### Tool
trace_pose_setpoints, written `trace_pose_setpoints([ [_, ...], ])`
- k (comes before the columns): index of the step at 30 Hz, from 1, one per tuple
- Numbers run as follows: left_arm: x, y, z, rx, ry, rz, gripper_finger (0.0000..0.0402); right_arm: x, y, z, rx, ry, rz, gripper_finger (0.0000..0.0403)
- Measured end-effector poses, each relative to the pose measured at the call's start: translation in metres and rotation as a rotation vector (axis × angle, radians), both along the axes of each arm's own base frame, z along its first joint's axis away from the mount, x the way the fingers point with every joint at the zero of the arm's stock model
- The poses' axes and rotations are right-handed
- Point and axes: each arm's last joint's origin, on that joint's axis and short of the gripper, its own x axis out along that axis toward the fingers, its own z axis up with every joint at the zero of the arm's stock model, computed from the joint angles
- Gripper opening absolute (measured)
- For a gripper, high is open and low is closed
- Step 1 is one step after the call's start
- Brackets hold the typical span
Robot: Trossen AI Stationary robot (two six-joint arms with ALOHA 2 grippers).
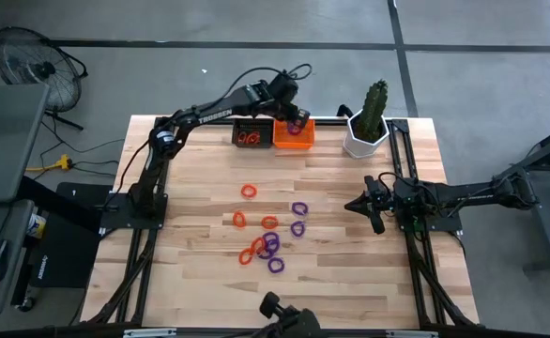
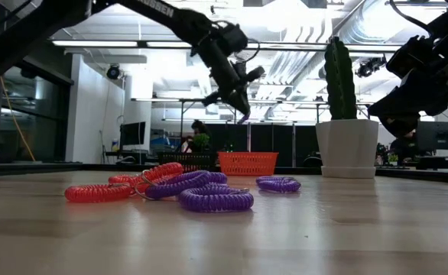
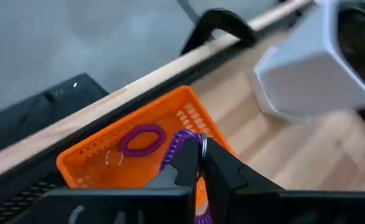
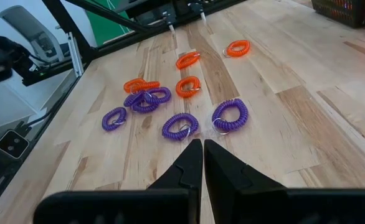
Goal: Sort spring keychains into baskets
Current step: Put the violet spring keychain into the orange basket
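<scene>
While the left pincer (image 3: 198, 177) hangs above the bright orange mesh basket (image 3: 95, 152), it's clenched on a purple coiled plastic keychain (image 3: 181, 144), pinched at the metal ring. One purple loop (image 3: 142, 139) already lies in the basket just below and ahead of it. These coils look light, springy and soft, so a pinch across the coil or ring should hold. Beside it sits the black mesh basket (image 1: 248, 133). Well in front of the baskets, the remaining orange and purple loops (image 1: 266, 235) lie scattered on the wooden counter (image 1: 190, 197). The right pincer (image 4: 201, 158) waits clenched, empty.

cactus pot (image 3: 319, 68) cropped, blurred
</scene>
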Motion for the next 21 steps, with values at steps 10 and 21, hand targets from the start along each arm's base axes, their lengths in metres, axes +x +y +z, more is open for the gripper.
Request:
trace_pose_setpoints([
  [10,0.002,0.015,-0.027,-0.145,-0.027,0.041,0.0007,0.000,0.000,0.000,0.000,0.000,0.000,0.0012],
  [21,0.007,0.020,-0.048,-0.168,0.009,0.068,0.0007,0.000,0.000,0.000,0.001,0.000,0.002,0.0012],
])
